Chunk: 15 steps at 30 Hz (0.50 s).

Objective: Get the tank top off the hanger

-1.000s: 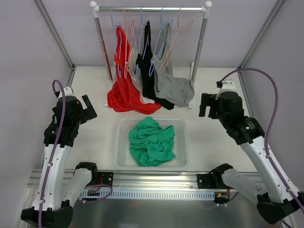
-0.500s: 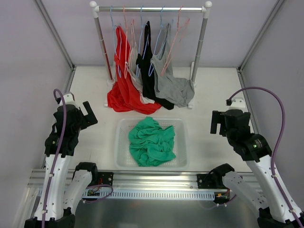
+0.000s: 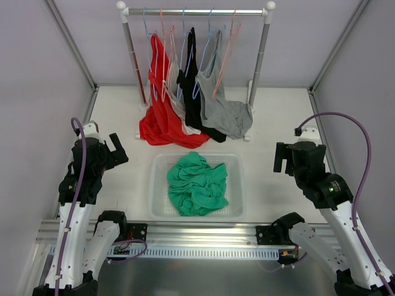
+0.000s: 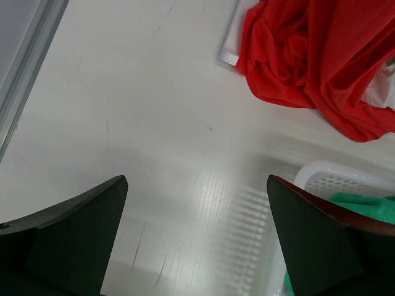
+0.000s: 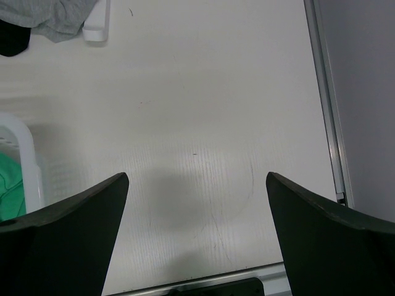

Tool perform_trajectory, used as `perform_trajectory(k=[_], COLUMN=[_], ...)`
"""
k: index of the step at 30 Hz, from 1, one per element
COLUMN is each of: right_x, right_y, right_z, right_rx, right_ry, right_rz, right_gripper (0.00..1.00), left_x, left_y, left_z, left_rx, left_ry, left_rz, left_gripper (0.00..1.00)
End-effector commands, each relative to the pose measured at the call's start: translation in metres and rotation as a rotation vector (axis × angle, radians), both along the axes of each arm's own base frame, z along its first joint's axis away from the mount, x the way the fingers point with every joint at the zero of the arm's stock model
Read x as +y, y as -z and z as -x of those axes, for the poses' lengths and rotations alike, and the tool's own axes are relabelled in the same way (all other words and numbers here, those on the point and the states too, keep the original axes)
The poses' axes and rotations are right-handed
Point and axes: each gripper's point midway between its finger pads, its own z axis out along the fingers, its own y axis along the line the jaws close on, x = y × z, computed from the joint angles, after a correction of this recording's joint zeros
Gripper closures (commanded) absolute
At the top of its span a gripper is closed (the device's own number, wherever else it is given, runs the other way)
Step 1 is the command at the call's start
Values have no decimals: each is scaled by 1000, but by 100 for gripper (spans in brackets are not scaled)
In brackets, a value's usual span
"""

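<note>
Beside basket (image 3: 155, 185), L pincer (image 3: 115, 150), R pincer (image 3: 284, 159): wide open, empty.

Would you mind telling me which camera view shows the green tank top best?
The top external view: the whole tank top lies crumpled in the white basket. The left wrist view catches only a green corner; the right wrist view only a sliver at its left edge.
</note>
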Motion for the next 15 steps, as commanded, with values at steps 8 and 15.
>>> perform_trajectory(k=[8,15], right_x=[7,9], right_y=[-9,-7], right_z=[-8,-8], right_rx=[-53,-59], right_ry=[-14,-22], right_rz=[-42,-55], right_gripper=[0,0], left_x=[-4,-4], left_y=[-5,-5], left_z=[-4,-4], left_rx=[-32,-33], left_ry=[29,29], left_rz=[2,2], left_gripper=[1,1])
